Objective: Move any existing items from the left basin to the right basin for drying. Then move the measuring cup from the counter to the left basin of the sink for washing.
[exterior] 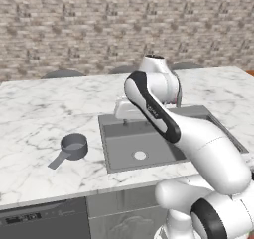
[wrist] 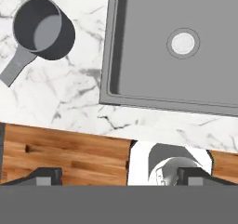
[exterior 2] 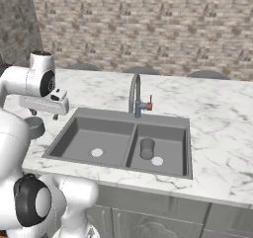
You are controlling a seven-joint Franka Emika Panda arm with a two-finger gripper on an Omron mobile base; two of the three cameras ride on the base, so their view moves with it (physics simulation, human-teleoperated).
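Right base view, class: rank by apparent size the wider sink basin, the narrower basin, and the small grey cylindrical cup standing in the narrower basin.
1. Wider dark grey left basin.
2. Narrower dark grey right basin.
3. Small grey cylindrical cup, clearly smallest.

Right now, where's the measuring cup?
The measuring cup sits upright on the counter, just left of the left basin in the left base view, handle pointing toward the counter's front edge.
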